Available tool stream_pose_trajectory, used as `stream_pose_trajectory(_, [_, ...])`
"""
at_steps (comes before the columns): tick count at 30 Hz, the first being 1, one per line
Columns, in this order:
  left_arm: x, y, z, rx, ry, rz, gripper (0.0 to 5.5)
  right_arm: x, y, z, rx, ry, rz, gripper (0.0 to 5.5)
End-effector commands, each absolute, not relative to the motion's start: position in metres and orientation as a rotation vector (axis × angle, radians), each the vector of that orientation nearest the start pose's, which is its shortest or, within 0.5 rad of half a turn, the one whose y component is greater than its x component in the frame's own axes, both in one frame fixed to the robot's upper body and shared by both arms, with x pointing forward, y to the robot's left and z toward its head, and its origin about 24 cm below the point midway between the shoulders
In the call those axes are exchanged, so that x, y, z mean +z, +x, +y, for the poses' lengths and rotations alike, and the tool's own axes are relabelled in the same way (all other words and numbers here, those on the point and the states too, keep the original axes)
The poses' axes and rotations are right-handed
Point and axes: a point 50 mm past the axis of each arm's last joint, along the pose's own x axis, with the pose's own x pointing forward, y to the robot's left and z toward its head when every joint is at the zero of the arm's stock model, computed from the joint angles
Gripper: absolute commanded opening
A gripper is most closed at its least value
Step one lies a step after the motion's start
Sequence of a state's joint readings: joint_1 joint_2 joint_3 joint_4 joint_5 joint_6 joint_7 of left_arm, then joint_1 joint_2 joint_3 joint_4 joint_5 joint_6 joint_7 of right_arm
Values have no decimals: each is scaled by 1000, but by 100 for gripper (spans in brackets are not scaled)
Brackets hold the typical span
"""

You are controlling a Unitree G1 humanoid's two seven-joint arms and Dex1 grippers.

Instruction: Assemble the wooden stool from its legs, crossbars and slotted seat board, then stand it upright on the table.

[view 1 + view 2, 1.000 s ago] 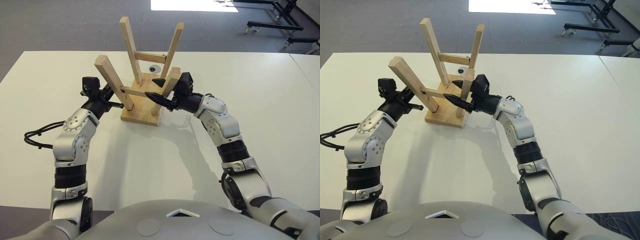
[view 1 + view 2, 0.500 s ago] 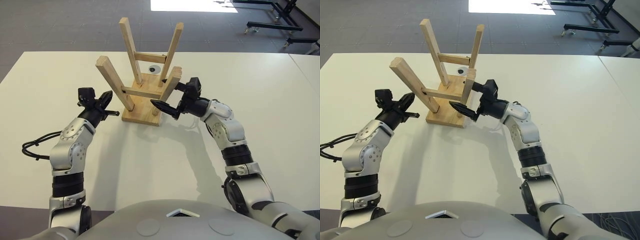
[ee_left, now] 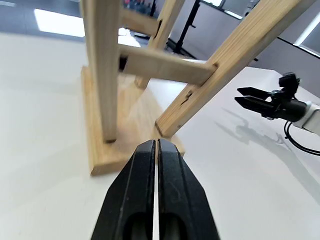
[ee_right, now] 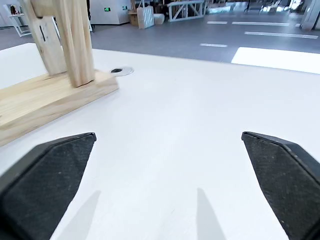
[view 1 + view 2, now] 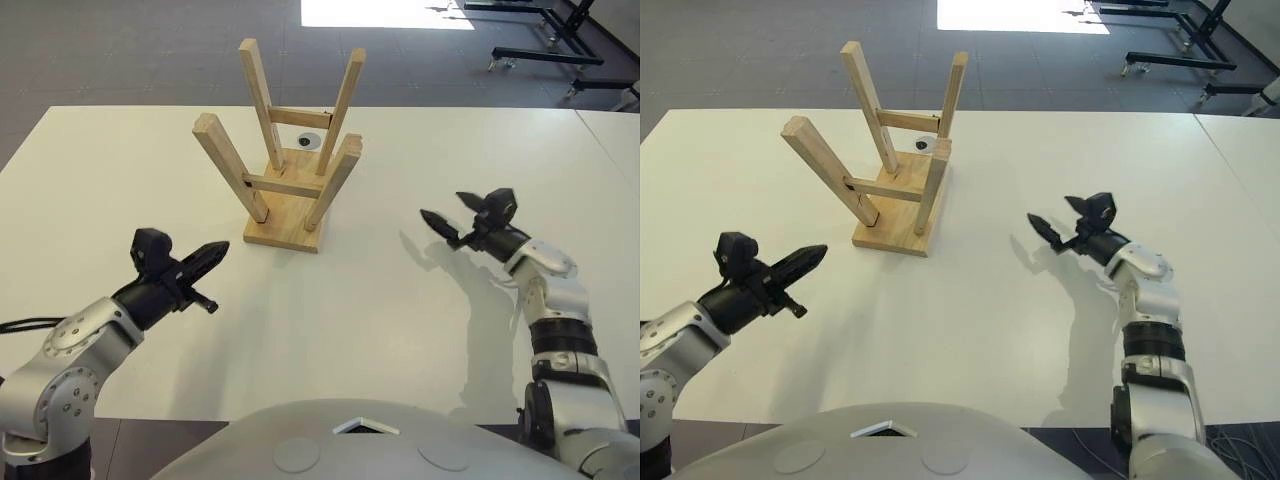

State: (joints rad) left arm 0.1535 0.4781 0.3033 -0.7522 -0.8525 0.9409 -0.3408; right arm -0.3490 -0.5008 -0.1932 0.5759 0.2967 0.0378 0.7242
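The stool (image 5: 290,170) stands upside down on the white table (image 5: 400,330), a little left of centre and toward the far side. Its seat board (image 5: 285,225) lies flat on the tabletop, and its four legs (image 5: 222,165) splay upward, joined in pairs by two crossbars (image 5: 282,185). The left gripper (image 5: 215,252) hangs at the near left, well apart from the stool. Its fingers are pressed together on nothing and point toward the board. The right gripper (image 5: 440,204) hovers over the table on the right, spread wide and empty, with its tips aimed left. A small round disc (image 5: 308,141) sits in the table just behind the board.
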Motion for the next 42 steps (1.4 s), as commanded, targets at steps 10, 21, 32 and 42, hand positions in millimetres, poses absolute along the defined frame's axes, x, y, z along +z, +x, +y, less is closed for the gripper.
stream_pose_trajectory(10, [113, 196, 125, -632, 150, 448, 190, 41, 368, -204, 212, -280, 285, 540])
stream_pose_trajectory(21, [97, 231, 85, -563, 247, 461, 337, 63, 386, -163, 238, -252, 200, 540])
stream_pose_trajectory(32, [66, 242, 72, -471, 444, 549, 483, 71, 390, -147, 271, -238, 160, 540])
stream_pose_trajectory(42, [42, 237, 84, -499, 599, 554, 483, 70, 388, -147, 274, -246, 157, 540])
